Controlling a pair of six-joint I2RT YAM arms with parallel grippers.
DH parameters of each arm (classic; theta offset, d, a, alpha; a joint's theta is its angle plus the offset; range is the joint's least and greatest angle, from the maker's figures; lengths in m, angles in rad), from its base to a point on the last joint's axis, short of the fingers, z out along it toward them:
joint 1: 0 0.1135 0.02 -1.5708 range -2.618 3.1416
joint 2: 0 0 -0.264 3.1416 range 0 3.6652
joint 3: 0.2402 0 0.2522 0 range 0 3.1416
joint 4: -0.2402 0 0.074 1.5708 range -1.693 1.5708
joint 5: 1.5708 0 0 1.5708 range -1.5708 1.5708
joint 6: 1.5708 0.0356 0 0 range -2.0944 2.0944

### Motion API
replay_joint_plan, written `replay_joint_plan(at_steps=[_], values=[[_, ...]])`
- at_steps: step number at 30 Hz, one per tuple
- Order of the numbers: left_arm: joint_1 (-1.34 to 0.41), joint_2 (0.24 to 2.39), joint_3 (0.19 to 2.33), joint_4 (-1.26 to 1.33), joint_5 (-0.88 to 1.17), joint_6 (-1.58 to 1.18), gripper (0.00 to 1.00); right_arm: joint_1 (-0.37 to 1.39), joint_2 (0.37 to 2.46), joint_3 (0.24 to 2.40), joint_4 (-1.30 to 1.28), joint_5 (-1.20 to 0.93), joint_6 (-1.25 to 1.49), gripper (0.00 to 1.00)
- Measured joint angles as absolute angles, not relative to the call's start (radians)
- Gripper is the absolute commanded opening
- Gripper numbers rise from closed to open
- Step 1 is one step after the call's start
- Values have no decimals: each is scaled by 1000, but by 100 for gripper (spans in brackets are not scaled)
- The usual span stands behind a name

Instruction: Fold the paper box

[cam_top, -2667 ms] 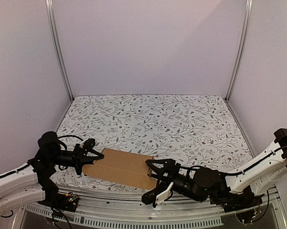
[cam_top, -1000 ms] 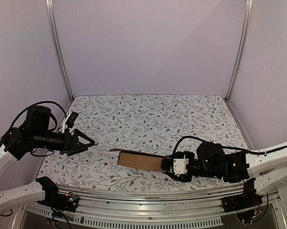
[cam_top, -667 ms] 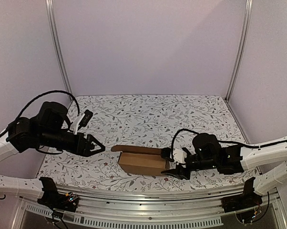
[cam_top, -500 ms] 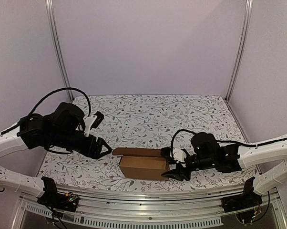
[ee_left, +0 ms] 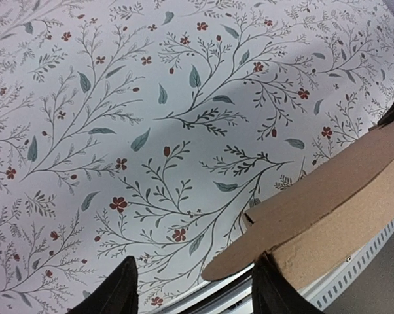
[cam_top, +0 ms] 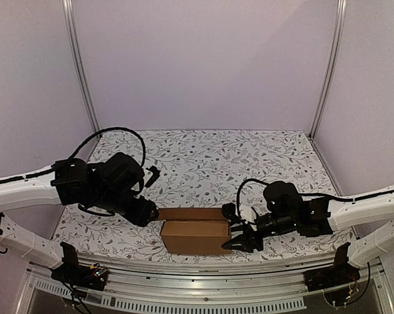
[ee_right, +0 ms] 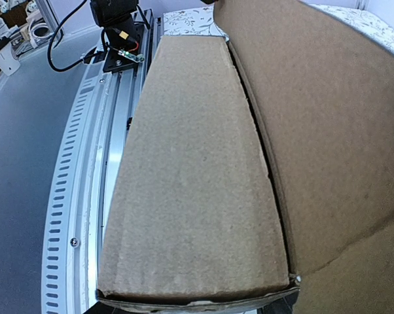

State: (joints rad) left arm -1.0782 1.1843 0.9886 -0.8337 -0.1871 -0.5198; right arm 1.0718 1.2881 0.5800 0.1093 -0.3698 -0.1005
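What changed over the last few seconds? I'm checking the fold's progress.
The paper box, flat before, was lifted by the right gripper and now stands as an oblong carton. The left gripper pulled away, swung up, and returned to its left flap. The right grip stayed.

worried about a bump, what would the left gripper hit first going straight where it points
Probably the paper box, its left end flap, right ahead of the left gripper; depth is unclear.

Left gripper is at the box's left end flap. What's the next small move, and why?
Probably ease the left gripper forward and close on the loose flap of the paper box: the flap's tip lies between its open jaws, while the right gripper holds the box's other end steady.
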Motion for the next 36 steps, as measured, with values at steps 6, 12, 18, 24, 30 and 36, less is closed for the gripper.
replay_joint_plan(at_steps=[6, 12, 18, 24, 30, 36], values=[[-1078, 1184, 983, -805, -158, -509, 42, 1072, 1282, 579, 109, -391, -91, 43], [-1079, 1184, 974, -768, -113, -503, 19, 1072, 1282, 579, 109, -403, -88, 42], [-1079, 1176, 963, -756, -91, -509, 9, 1072, 1282, 577, 109, -401, -83, 42], [-1080, 1165, 952, -744, -72, -525, 0, 1072, 1267, 574, 105, -390, -83, 37], [-1080, 1154, 949, -718, -39, -567, 0, 1090, 1245, 560, 113, -342, -86, 35], [-1080, 1140, 949, -699, -1, -633, 0, 1157, 1216, 544, 117, -224, -110, 34]])
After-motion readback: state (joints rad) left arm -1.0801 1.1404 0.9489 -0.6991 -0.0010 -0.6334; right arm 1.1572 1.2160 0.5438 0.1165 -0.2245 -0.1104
